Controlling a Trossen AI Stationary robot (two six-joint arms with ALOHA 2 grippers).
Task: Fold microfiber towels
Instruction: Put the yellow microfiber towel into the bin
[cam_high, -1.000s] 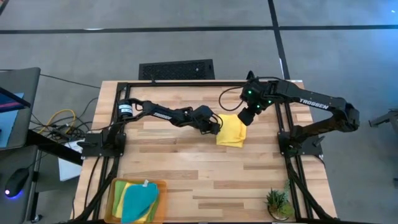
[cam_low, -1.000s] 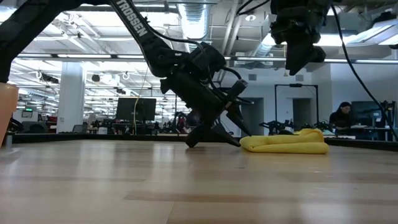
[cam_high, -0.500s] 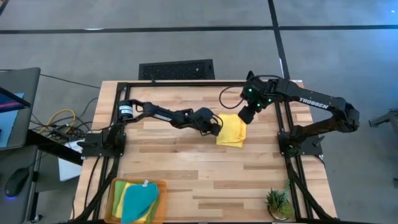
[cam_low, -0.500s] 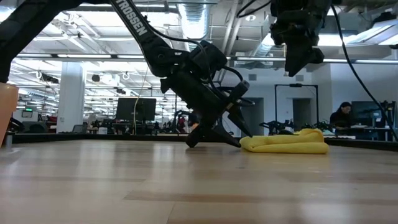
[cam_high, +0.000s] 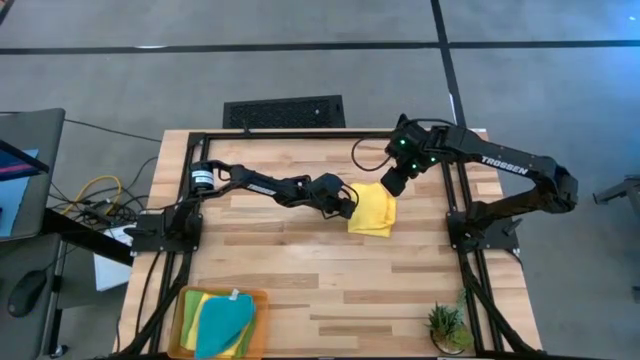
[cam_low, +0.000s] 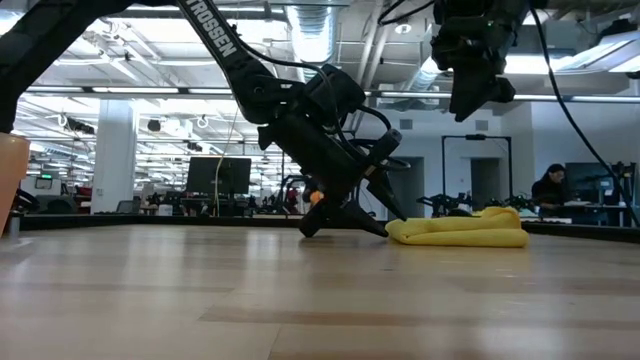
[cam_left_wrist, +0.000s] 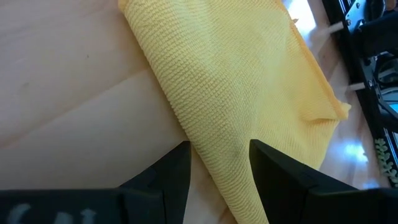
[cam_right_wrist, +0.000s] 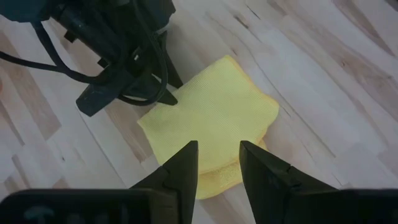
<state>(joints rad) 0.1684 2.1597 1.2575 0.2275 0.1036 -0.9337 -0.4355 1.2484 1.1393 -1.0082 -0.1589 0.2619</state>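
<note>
Trouble from here is mostly about undoing your own fold. You have one yellow towel (cam_high: 373, 210) lying folded on the wooden table (cam_high: 300, 270), toward the far right of centre, with its layers stacked but slightly offset, the lower edge peeking out from under the upper one in the right wrist view. Your left gripper (cam_high: 348, 203) sits low at the towel's left edge, its fingers (cam_left_wrist: 168, 177) parted and straddling the folded border without visibly pinching any cloth. If you drag that arm away sideways while a fingertip is touching the fabric, I judge it could peel the top layer back or skew the whole stack. Lift clear first. Your right gripper (cam_high: 393, 183) hangs above the towel's far right corner, fingers (cam_right_wrist: 186, 163) apart and holding nothing; should it come straight down, it may pin only the upper layer and bunch it. The two arms are also close together over a small cloth, so a careless crossing move risks a bump. The remaining towels, teal (cam_high: 225, 322), lime green and yellow, wait in the orange tray (cam_high: 262, 300) at the near left corner, well apart. A small potted plant (cam_high: 446, 326) stands near right, outside your working path.
</note>
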